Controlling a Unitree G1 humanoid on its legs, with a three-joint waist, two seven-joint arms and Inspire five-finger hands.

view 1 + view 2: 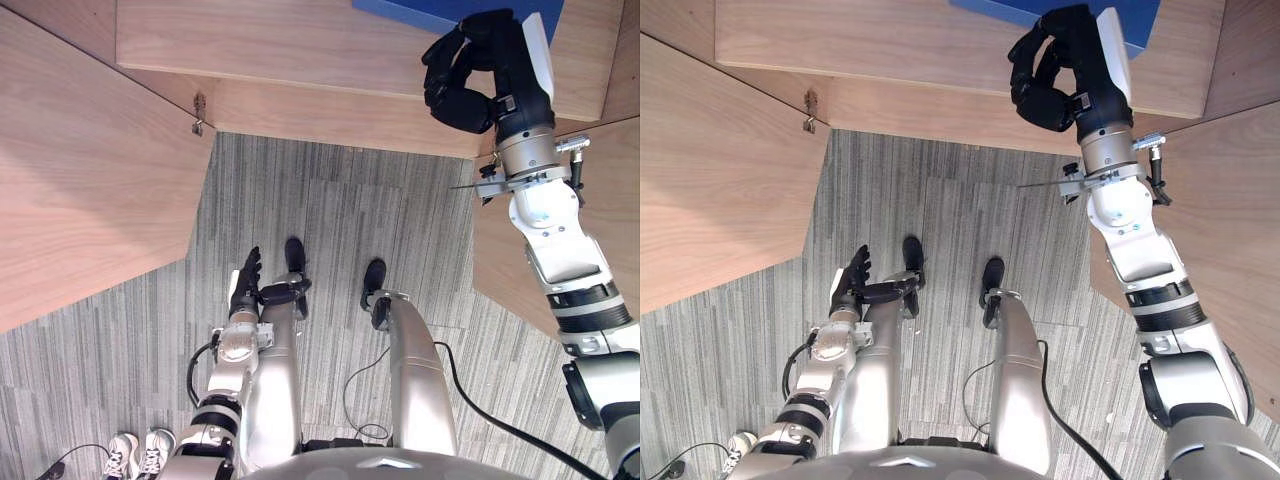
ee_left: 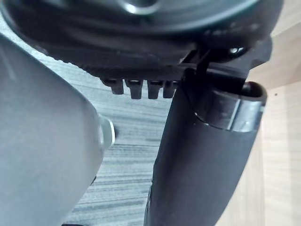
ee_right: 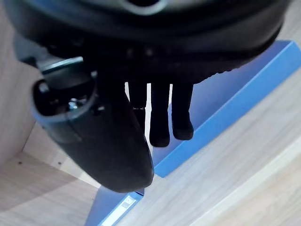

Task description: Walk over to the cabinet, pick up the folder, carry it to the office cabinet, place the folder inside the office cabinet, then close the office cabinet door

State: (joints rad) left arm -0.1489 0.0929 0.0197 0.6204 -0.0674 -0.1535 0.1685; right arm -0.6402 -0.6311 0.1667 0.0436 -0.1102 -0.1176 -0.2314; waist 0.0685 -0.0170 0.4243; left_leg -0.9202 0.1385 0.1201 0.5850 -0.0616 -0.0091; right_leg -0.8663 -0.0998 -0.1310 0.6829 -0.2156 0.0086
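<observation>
Right hand (image 1: 480, 70) over blue folder (image 1: 400, 10) on cabinet shelf (image 1: 300, 45), fingers curled, gripping nothing; left hand (image 1: 244, 285) lowered, fingers straight.

Blue folder (image 1: 400, 10); light wood-grain cabinet (image 1: 300, 60); grey striped carpet (image 1: 330, 220).

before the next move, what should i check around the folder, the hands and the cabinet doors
1. Folder lying flat on the cabinet shelf: ok.
2. Right hand over the folder, fingers curled but not round it: ok. Whether they touch it: cannot tell.
3. Left hand free, hanging low with straight fingers: ok.
4. Doors shut: not ok. The left door and the right door both stand open.
5. Person's shoes on the carpet clear of the left door's swing: cannot tell.
</observation>
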